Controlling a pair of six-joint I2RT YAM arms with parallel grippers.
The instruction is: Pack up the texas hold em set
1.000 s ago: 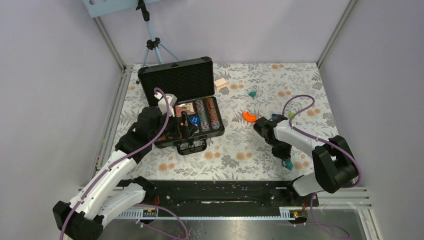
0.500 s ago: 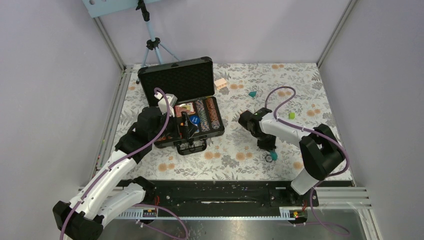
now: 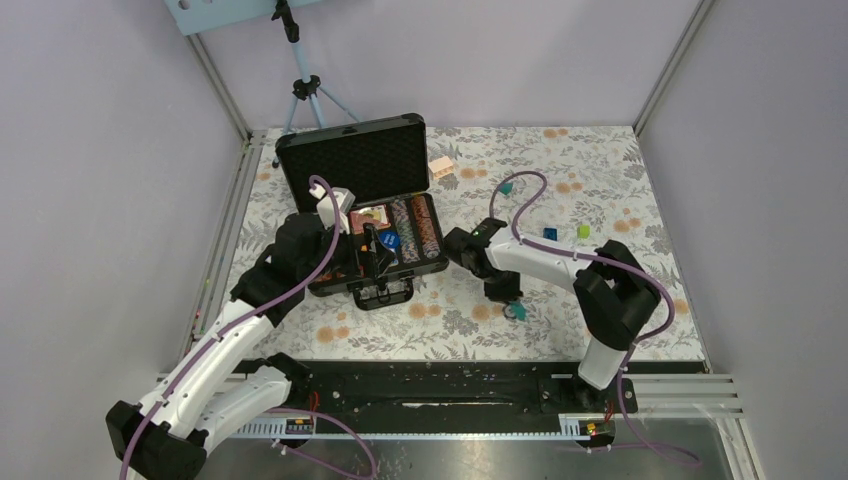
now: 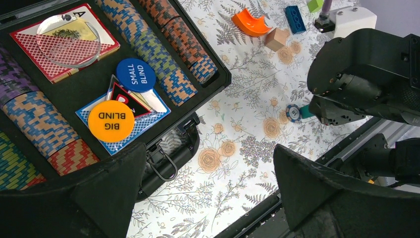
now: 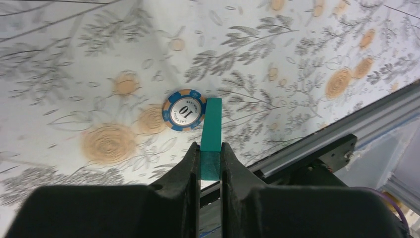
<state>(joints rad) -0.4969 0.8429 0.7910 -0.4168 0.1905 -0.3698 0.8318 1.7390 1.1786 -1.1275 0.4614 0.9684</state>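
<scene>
Black textured briefcase [image 3: 355, 162] sits open just left of centre in the overhead view with its foam-lined lid up, and most of your packing looks done. Rows of striped poker chips [image 4: 163, 49] fill their slots. A red-backed card deck [image 4: 37, 64] lies at the upper left of the left wrist view. The blue "small blind" disc [image 4: 135, 75] and orange "big blind" disc [image 4: 111, 120] rest by a blue-backed card deck [image 4: 152, 113].

What's left, by my read: one blue-and-orange poker chip [image 5: 184, 109] marked 10 lies loose on the floral tablecloth [image 3: 560, 170], right of the case and apart from it. After that, the lid wants closing.

Your right gripper [image 5: 211, 151] has its fingers pinched almost together on a teal flat block [image 5: 211, 130]. The block's far end sits just beside that chip; touching or not, I can't tell. That block is no part of the set.

Your left gripper [image 4: 209, 151] hangs over the case's near edge, fingers spread wide, holding nothing.
</scene>
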